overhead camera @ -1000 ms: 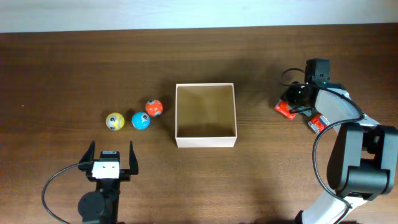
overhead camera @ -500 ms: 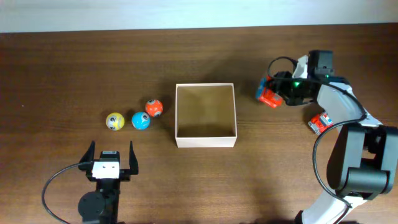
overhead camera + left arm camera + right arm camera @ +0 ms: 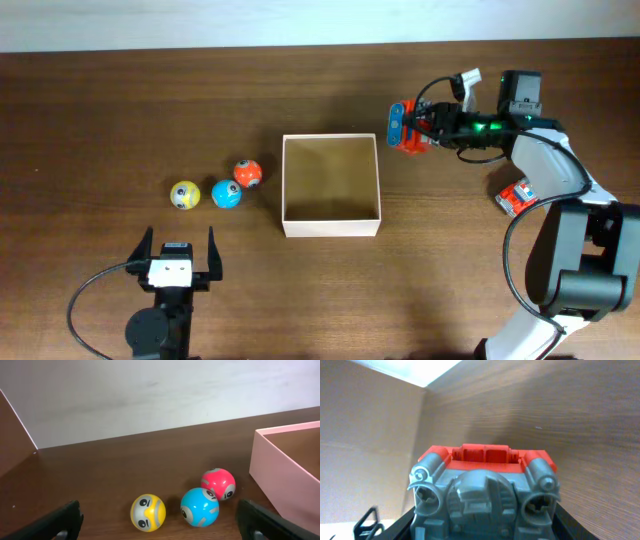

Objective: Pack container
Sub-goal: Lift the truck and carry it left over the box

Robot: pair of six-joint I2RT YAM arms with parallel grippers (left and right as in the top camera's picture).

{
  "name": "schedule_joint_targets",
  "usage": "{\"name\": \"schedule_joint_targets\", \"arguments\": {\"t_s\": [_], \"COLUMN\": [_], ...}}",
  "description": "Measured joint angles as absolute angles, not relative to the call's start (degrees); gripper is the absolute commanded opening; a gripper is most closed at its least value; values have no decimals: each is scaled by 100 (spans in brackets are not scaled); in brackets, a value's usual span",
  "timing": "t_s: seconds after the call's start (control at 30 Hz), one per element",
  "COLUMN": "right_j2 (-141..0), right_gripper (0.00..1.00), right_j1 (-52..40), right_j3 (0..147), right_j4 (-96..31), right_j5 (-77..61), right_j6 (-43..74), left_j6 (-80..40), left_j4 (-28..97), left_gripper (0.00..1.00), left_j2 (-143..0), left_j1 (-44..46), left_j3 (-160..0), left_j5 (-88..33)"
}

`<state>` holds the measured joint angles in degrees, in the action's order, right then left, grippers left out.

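Note:
The container (image 3: 331,227), a square white box with a tan inside, stands open at the table's middle with nothing in it. My right gripper (image 3: 414,128) is shut on a red and grey toy truck (image 3: 402,127), held in the air just right of the container's far right corner. The right wrist view shows the truck's grey underside (image 3: 485,495) between my black fingers (image 3: 570,522), with the container's tan inside (image 3: 365,460) beyond. My left gripper (image 3: 180,252) stands open at the front left, holding nothing; its fingers (image 3: 65,520) frame the balls.
Three small balls lie left of the container: yellow (image 3: 185,195), blue (image 3: 226,194) and red-orange (image 3: 247,173), also seen as yellow (image 3: 148,512), blue (image 3: 199,506) and red (image 3: 218,484). A second red toy (image 3: 514,196) lies on the table by the right arm.
My right gripper has lifted the red truck off the table at the right and carried it left, up to the container's far right corner. The left arm has not moved.

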<state>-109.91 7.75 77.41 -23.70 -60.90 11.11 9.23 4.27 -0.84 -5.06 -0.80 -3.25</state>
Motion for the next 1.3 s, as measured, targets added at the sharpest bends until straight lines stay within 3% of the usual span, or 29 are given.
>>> {"name": "schedule_joint_targets", "arguments": {"t_s": [0.33, 0.63, 1.3], "right_j2": [-10982, -10812, -10783], "right_gripper": [51, 49, 50], "right_j1": [526, -526, -2700], "right_j3": [7747, 7747, 7747], "right_j4": [-1935, -1890, -1992], "right_j5": [-7384, -7544, -2845], "right_j6": [733, 781, 2412], "left_j6": [923, 923, 923], "left_j4": [427, 427, 425], "left_gripper": [99, 99, 99], "left_j2": [-84, -84, -84], "left_j1": [-506, -506, -506], "left_j3": [-80, -80, -80], "left_j5": [-325, -325, -325]}}
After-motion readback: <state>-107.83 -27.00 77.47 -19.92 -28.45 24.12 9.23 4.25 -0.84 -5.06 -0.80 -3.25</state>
